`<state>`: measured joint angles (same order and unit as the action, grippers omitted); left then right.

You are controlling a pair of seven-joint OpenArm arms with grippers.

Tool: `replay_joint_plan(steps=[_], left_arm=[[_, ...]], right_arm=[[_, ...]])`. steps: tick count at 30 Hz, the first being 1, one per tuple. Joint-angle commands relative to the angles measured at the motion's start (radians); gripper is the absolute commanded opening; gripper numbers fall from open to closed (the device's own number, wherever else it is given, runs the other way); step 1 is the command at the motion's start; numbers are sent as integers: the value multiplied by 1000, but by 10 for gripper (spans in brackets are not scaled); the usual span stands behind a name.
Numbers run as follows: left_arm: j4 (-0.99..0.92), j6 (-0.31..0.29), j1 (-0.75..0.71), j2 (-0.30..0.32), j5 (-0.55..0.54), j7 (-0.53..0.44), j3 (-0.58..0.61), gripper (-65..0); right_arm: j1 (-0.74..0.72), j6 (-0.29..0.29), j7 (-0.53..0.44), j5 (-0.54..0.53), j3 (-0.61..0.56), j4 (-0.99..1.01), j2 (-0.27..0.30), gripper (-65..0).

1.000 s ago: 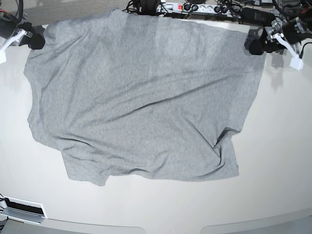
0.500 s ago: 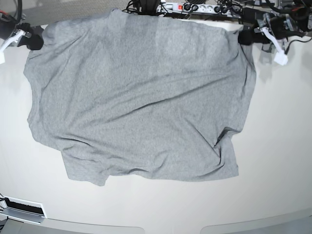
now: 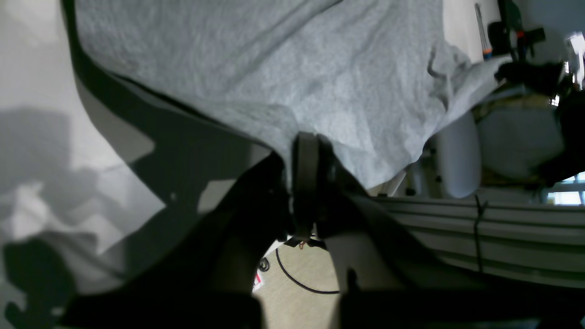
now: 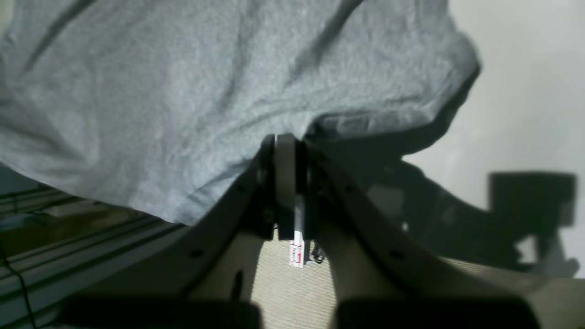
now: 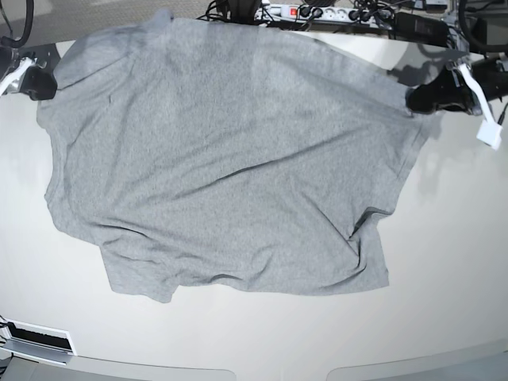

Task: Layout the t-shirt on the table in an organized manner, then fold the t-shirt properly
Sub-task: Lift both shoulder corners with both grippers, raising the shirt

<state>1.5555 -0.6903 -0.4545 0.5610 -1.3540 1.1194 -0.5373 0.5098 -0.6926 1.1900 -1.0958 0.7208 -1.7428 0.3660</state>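
The heather-grey t-shirt (image 5: pixel 222 167) lies spread over the white table (image 5: pixel 460 238), plain side up, with creases near its lower right. At the shirt's far right corner, my left gripper (image 5: pixel 418 98) is shut on the hem; the left wrist view shows its jaws pinching the t-shirt (image 3: pixel 283 68) edge at the left gripper (image 3: pixel 305 139). My right gripper (image 5: pixel 46 82) holds the far left corner. In the right wrist view the right gripper (image 4: pixel 285 139) is closed on the fabric of the t-shirt (image 4: pixel 183 91), which is lifted and stretched above the table top.
A power strip (image 5: pixel 317 12) with tangled cables lies along the table's far edge. A white block with a black slot (image 5: pixel 36 341) sits at the front left corner. Beyond the table, the left wrist view shows a grey chair (image 3: pixel 457 155) and floor cables.
My left gripper has shut on the shirt's far right corner and pulled it outward to the right. The right gripper has drawn its corner slightly left. The far edge now looks stretched wider.
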Motion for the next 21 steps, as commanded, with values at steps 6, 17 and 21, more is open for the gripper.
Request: replay_joint_plan(steps=[6,17,21], left_arm=[[37,-8,0,47,-32,-12,-47,-650],[38,-8,-63,76,-129,68,-116,-650],[41,-8,-115,76,-129,86,-148,-650]], right_arm=[[42,-6,-18,58,24,-127,20,-650],[136,-6,-18,48,138,-161,19,-650],[178,-6,-18,37,189,-161,19,-650]])
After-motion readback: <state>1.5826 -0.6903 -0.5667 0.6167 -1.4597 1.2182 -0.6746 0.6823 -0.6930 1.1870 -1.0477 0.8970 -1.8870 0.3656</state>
